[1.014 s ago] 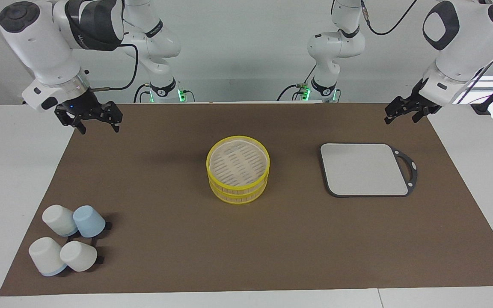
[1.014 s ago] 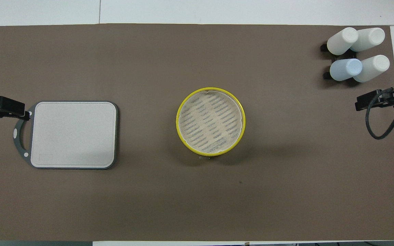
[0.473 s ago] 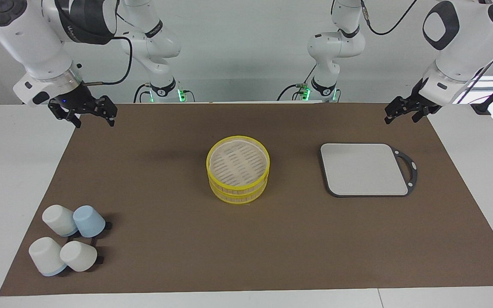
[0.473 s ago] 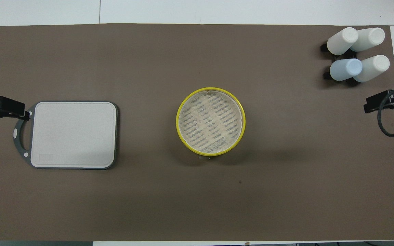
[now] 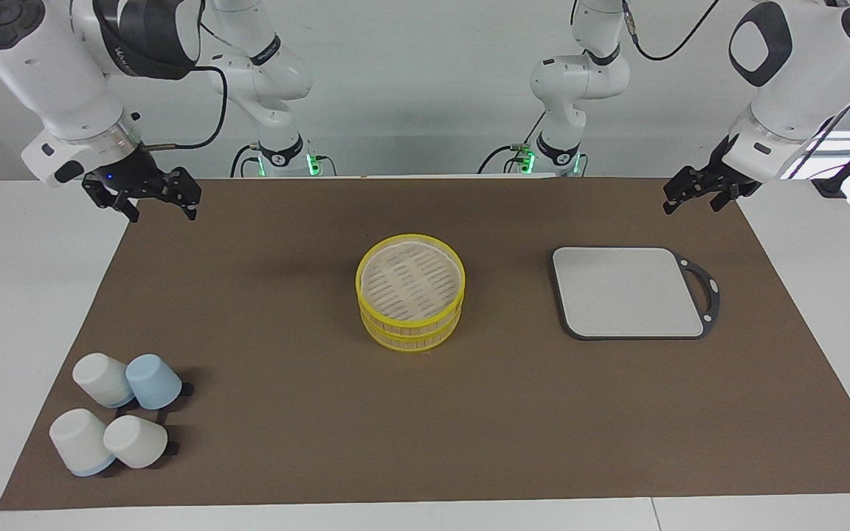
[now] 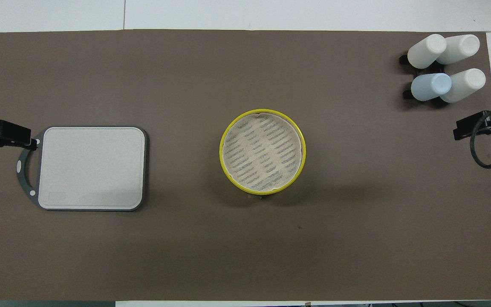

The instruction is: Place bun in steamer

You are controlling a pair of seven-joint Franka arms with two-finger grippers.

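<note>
The steamer (image 5: pixel 410 333), a round two-tier basket with yellow rims and a tan slatted floor, stands in the middle of the brown mat; the overhead view (image 6: pixel 220 150) shows its top tier with nothing in it. No bun shows in either view. My right gripper (image 5: pixel 162 212) is open and empty, up over the mat's corner near its own base, and its tip shows in the overhead view (image 6: pixel 475 126). My left gripper (image 5: pixel 692 204) is open and empty, over the mat's edge near the board's handle (image 6: pixel 2 136). Both are far from the steamer.
A flat grey board (image 5: pixel 628 291) with a black handle lies beside the steamer toward the left arm's end (image 6: pixel 92 166). Several white and blue cups (image 5: pixel 119 417) stand upside down at the mat's corner farthest from the robots, at the right arm's end (image 6: pixel 443 68).
My right gripper has drawn back and up toward its end of the table, mostly in the first half second. The left arm has not moved.
</note>
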